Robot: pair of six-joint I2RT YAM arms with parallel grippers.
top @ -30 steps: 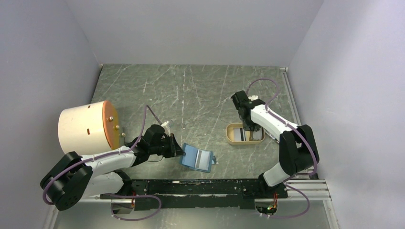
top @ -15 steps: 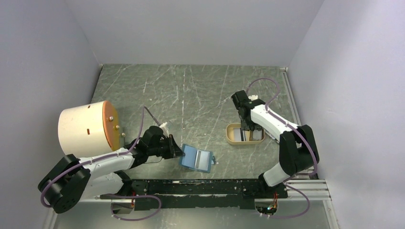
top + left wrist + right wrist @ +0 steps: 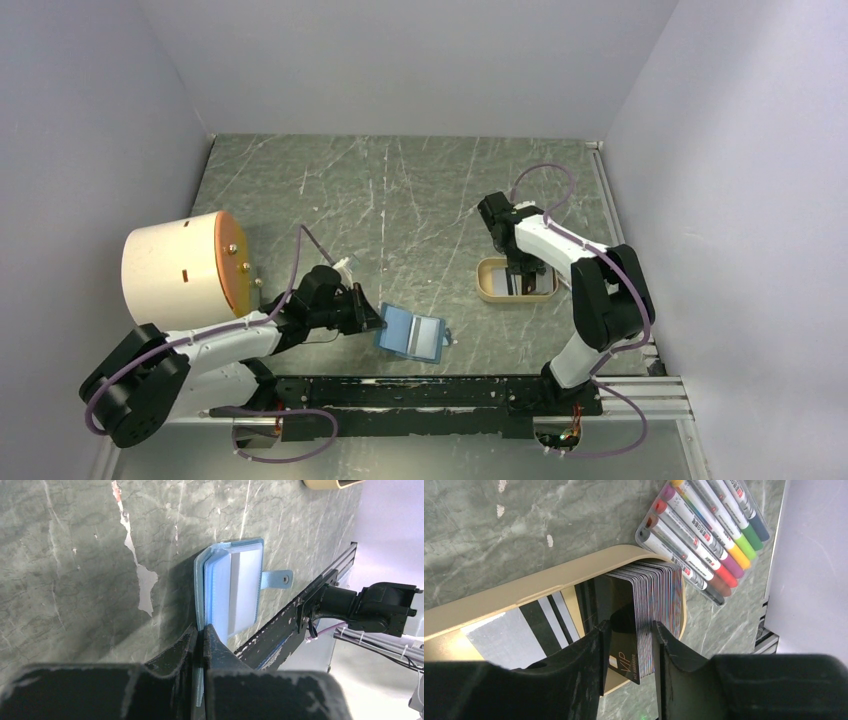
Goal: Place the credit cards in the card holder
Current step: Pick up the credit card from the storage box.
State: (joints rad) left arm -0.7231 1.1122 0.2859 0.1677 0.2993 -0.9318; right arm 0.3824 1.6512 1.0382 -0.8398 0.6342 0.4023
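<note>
**Two-arm card loading, seen from overhead and from both wrists.**

The card holder point(image 3: 411, 334) is opened out on the desk point(image 3: 400, 190). It sits close to the near edge, about midway along it, and its snap tab point(image 3: 276, 579) points toward the right edge. My left hand point(image 3: 201, 630) is clamped together on the cover edge that faces the desk's left edge. I judge that this grip pins the wallet open and stops it sliding, so its inside is presented to the other arm. I cannot tell whether the pale inner panel is a pocket or a card.

The credit cards point(image 3: 656, 590) stand on edge as a tight stack in the tan tray point(image 3: 524, 587). The tray sits toward the right edge of the desk, and a pack of markers point(image 3: 704, 535) lies just beside it on that side. A grey striped card point(image 3: 509, 635) lies flat on the tray floor.

My right hand point(image 3: 629, 627) reaches down into the tray with its fingers apart, astride part of the stack, and a dark card sits between them. I cannot tell whether they are pressing on it. Cards standing upright leave their top edges exposed, which I take to be the reason for coming in from above.

Step in hand, as I judge it: separating one card from the stack. The carry across to the holder is not yet done. The main risk is several cards lifting together.
</note>
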